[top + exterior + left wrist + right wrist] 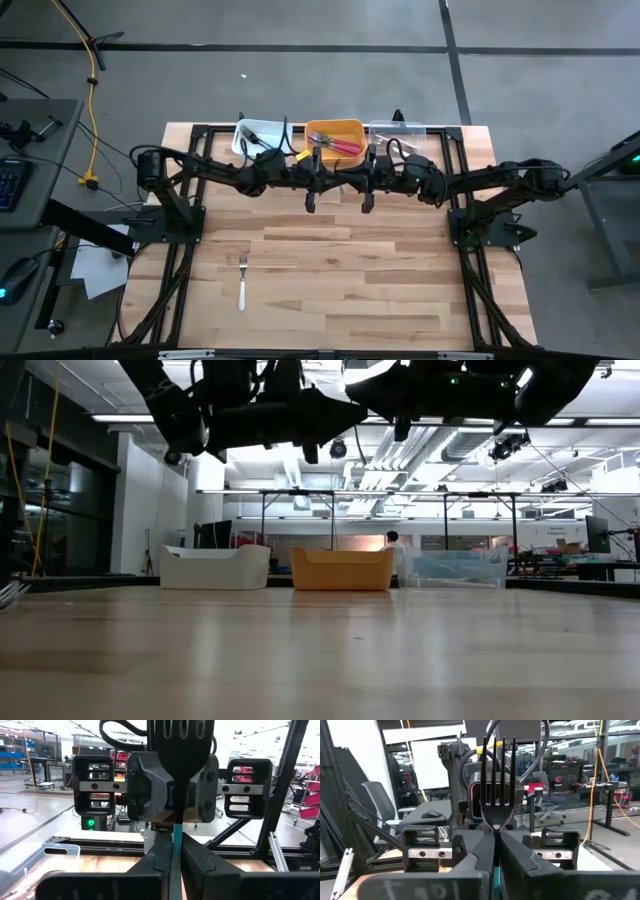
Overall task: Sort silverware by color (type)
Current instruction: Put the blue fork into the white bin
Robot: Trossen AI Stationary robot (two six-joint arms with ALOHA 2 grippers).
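Pinching a utensil each, both hands hang high just in front of the orange bin (pixel 335 131): left hand (pixel 175 865) on a blue-handled spatula-like piece (pixel 175 815), right hand (pixel 495 855) on a fork (pixel 496 795). One silver fork (pixel 242 281) lies nearer the front of the desk (pixel 350 270).

This is a robotics lab or industrial workshop. A pale butcher-block wooden table (pixel 330 280) stands on a grey concrete floor (pixel 300 70), with a yellow cable (pixel 92 100) trailing beside it. Beyond the table's far edge are long ceiling strip lights (pixel 160 418), black-framed workbenches (pixel 300 510) and a grey office chair (pixel 380 800).
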